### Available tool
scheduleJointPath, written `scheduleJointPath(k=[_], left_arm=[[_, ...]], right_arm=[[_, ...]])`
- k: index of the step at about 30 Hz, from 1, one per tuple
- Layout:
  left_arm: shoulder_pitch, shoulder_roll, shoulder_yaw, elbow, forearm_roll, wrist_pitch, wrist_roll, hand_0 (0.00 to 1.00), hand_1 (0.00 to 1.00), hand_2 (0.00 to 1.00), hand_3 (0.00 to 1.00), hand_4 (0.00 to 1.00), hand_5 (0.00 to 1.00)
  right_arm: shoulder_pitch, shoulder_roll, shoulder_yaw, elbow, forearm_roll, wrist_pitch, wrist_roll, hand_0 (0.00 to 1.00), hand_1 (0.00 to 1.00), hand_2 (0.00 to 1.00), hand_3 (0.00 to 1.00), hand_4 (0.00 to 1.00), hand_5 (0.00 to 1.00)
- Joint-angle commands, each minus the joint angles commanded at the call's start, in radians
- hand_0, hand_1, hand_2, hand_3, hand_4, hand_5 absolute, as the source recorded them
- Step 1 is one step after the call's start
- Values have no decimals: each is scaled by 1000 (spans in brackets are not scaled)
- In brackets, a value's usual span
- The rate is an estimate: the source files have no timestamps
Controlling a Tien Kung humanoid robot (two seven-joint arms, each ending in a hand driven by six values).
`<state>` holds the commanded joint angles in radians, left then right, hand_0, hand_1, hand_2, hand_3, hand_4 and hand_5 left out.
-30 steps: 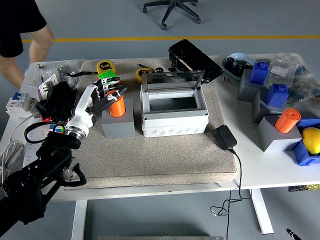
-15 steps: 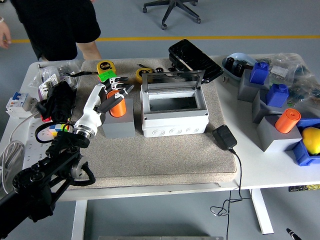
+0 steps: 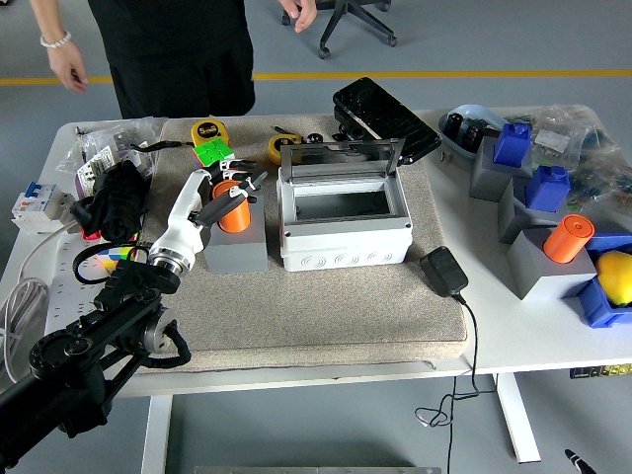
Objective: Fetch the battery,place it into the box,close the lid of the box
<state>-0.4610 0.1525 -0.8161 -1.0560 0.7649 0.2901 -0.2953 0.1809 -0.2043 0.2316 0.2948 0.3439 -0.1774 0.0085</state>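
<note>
Left hand (image 3: 219, 197): I see it reaching in from the lower left on its black arm, white palm over the left edge of the grey block, fingers curled loosely around the battery; I can't tell from this angle whether the grip is firm or only touching.
Battery (image 3: 234, 214): orange cylinder, upright in the top of the grey block (image 3: 235, 249), its upper left side partly covered by the dark fingers (image 3: 242, 188).
Box (image 3: 344, 225): light grey, just right of the block on the beige mat (image 3: 326, 316), inside looks dark and bare from where I watch.
Lid (image 3: 341, 155): clear, hinged at the far edge, standing up and tilted back.
Right hand: I have no sight of it.
Person (image 3: 178, 49): standing at the far side in black, one hand (image 3: 67, 64) hanging at the upper left with a bracelet on the wrist, well apart from the table things.
Other items I can see: a black adapter (image 3: 443, 271) with its cable on the mat's right edge; a second orange cylinder (image 3: 567, 238) on another grey block at far right; a yellow tape measure (image 3: 207, 130) beyond the hand.
</note>
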Motion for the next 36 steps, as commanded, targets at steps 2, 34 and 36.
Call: scheduleJointPath(k=[2, 34, 36], left_arm=[[-2, -1, 4, 4, -1, 1, -1, 402, 513, 520, 553, 998, 423], [-65, -28, 106, 104, -53, 16, -64, 208, 230, 323, 437, 965, 2], [-66, -28, 105, 104, -52, 16, -63, 208, 230, 323, 437, 965, 2]], right_arm=[[1, 0, 0, 0, 0, 0, 0, 702, 684, 677, 605, 967, 506], [2, 0, 2, -2, 5, -6, 14, 705, 684, 675, 605, 969, 503], [2, 1, 2, -2, 4, -6, 15, 705, 684, 675, 605, 969, 503]])
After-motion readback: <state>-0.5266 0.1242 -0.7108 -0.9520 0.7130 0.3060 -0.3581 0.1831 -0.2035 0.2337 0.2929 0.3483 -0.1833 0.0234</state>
